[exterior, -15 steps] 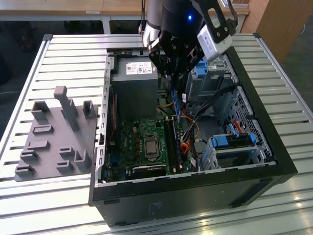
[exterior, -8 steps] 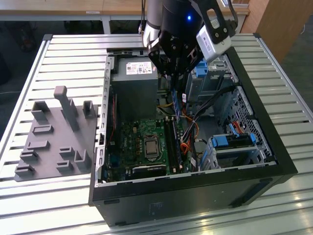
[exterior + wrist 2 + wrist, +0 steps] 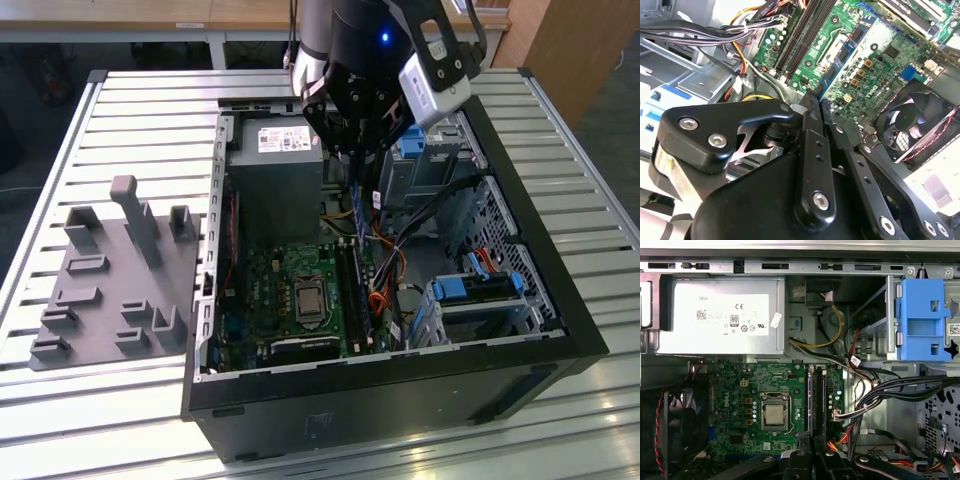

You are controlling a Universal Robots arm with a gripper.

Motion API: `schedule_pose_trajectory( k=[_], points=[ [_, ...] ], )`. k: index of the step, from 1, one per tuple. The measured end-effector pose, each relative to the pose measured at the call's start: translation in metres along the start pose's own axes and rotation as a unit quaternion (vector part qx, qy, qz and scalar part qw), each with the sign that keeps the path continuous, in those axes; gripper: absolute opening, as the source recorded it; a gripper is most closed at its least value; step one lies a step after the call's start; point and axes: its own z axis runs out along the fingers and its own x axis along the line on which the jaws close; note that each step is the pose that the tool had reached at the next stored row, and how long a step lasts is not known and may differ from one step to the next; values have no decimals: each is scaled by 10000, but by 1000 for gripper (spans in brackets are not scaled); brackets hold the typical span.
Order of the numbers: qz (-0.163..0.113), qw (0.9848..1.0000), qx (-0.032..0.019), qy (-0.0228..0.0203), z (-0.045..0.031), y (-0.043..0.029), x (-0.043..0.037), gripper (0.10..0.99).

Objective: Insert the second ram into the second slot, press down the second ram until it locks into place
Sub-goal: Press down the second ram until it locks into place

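Note:
My gripper (image 3: 362,150) hangs over the open computer case (image 3: 560,300), shut on the second ram (image 3: 358,215), a thin blue board that points down from the fingers toward the motherboard. In the second wrist view the blue strip with dark chips (image 3: 842,50) sticks out from between the black fingers (image 3: 810,150) of the gripper (image 3: 819,102), above the board and apart from it. The long black memory slots (image 3: 352,290) lie below it, also seen as slots (image 3: 815,395) just beyond the gripper (image 3: 813,457) in the first wrist view. I cannot tell whether a slot is filled.
A grey power supply (image 3: 720,315) fills the case's far end, and the processor socket (image 3: 775,416) sits beside the slots. Cable bundles (image 3: 880,390) and a blue drive cage (image 3: 922,320) crowd the other side. A case fan (image 3: 912,120) stands nearby. A grey fixture plate (image 3: 120,280) lies on the table.

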Motion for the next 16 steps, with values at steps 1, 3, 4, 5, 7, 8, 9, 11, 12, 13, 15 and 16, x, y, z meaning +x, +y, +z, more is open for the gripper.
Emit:
schedule_pose_trajectory(
  k=[1, 3, 4, 5, 7, 8, 9, 11, 12, 13, 15, 16],
  points=[
    [20, 10000, 0, -1, 1, 0, 0, 137],
    [71, 10000, 2, -2, 2, 0, 0, 137],
    [98, 10000, 3, -3, 3, 0, 0, 137],
    [133, 9999, 5, -3, 5, 1, 0, 137],
    [172, 9999, 7, -4, 9, 1, 0, 137],
    [174, 9998, 6, -5, 14, 0, 0, 137],
    [175, 9998, 6, -5, 23, 0, 0, 137],
    [166, 9999, 6, -4, 50, -1, 0, 137],
    [154, 9999, 6, -4, 67, -1, 1, 137],
    [142, 9999, 6, -4, 84, -2, 1, 137],
    [134, 9999, 6, 2, 108, -2, 2, 137],
    [133, 9999, 6, 4, 116, -3, 2, 137]
  ],
)
